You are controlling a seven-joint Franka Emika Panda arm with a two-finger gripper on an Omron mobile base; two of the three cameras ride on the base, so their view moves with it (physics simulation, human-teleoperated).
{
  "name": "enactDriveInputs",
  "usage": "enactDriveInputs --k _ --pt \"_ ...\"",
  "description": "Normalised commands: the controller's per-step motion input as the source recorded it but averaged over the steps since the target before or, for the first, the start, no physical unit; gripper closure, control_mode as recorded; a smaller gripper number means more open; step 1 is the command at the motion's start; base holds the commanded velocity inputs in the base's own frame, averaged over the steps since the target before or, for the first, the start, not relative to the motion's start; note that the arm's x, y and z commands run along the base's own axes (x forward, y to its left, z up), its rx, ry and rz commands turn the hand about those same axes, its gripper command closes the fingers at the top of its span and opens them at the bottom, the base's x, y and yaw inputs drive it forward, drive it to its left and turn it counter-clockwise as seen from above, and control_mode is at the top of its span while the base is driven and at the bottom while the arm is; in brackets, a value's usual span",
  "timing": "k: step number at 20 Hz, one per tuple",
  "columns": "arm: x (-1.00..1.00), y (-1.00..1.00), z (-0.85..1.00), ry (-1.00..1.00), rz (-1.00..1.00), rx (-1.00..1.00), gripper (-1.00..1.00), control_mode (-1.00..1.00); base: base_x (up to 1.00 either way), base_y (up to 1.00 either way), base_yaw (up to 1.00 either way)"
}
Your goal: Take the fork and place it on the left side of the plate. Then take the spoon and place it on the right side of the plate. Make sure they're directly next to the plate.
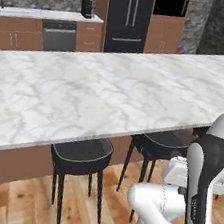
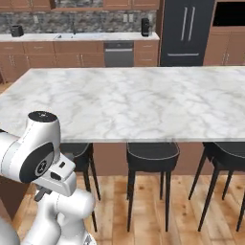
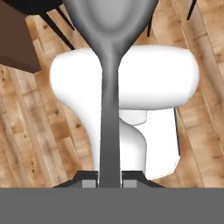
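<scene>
Hand view: gripper [image 3: 109, 183] at bottom centre, jaws drawn narrow and clamped on the handle of the spoon [image 3: 109, 87]. Fingertips [image 3: 89, 183] press the handle from either side. Spoon runs straight up the middle of the frame; its dark oval bowl sits at the top edge, cut off by the frame. Wooden floor [image 3: 26, 131] lies behind it.

Left base view: marble island counter [image 1: 86, 90] crosses the frame; black stools [image 1: 81, 156] stand under its near edge at lower centre. The gripper itself is hard to make out here, probably hidden behind the arm.
</scene>
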Motion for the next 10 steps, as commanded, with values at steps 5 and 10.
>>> enactDriveInputs --k 5,10 --pt "0.00 0.00 0.00 0.00 0.00 0.00 1.00 1.00 0.30 -1.00 0.00" --pt "0.00 0.00 0.00 0.00 0.00 0.00 1.00 1.00 0.35 -1.00 0.00"
